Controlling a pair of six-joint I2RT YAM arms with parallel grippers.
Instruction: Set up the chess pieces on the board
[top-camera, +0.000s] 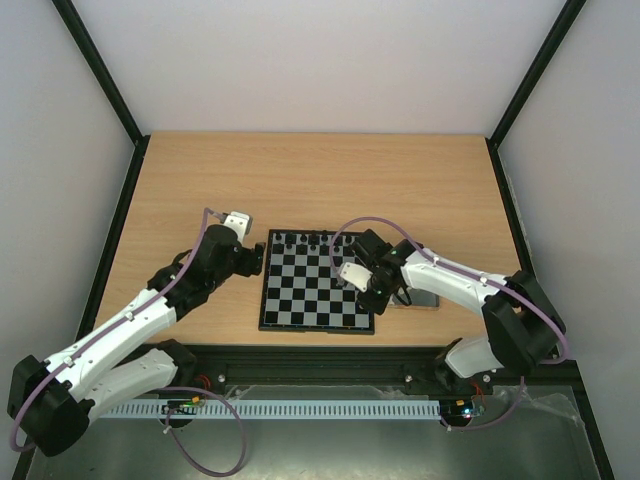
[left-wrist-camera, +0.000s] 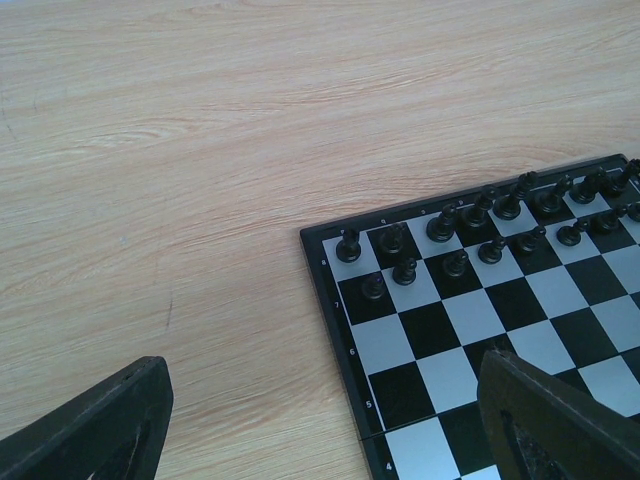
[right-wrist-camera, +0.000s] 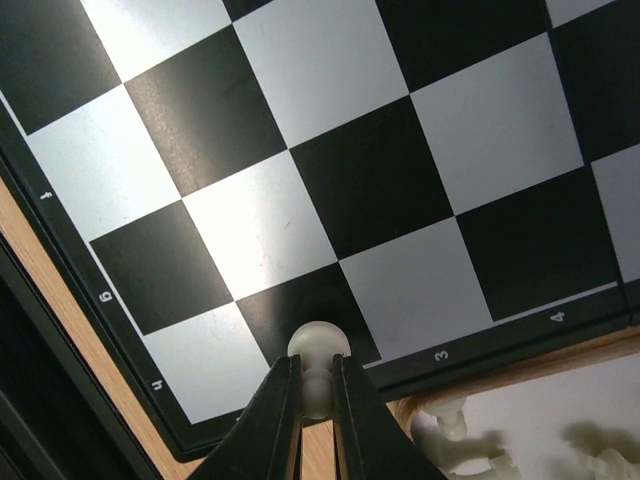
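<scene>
The board (top-camera: 310, 296) lies mid-table, with black pieces (top-camera: 305, 240) lined along its far rows. My right gripper (right-wrist-camera: 317, 385) is shut on a cream-white pawn (right-wrist-camera: 319, 344), holding it by the stem over a black square near the board's (right-wrist-camera: 330, 190) near right corner. In the top view the right gripper (top-camera: 362, 290) hangs over the board's right edge. More white chess pieces (right-wrist-camera: 452, 432) lie just past that edge. My left gripper (left-wrist-camera: 320, 440) is open and holds nothing, straddling the board's (left-wrist-camera: 480, 320) left border. In the top view the left gripper (top-camera: 254, 258) sits beside the board's far left corner.
A wooden-rimmed tray (top-camera: 418, 299) holding the white pieces sits right of the board, mostly under my right arm. Black pieces (left-wrist-camera: 470, 225) fill two rows at the far side. A black frame borders the wooden table (top-camera: 320, 180).
</scene>
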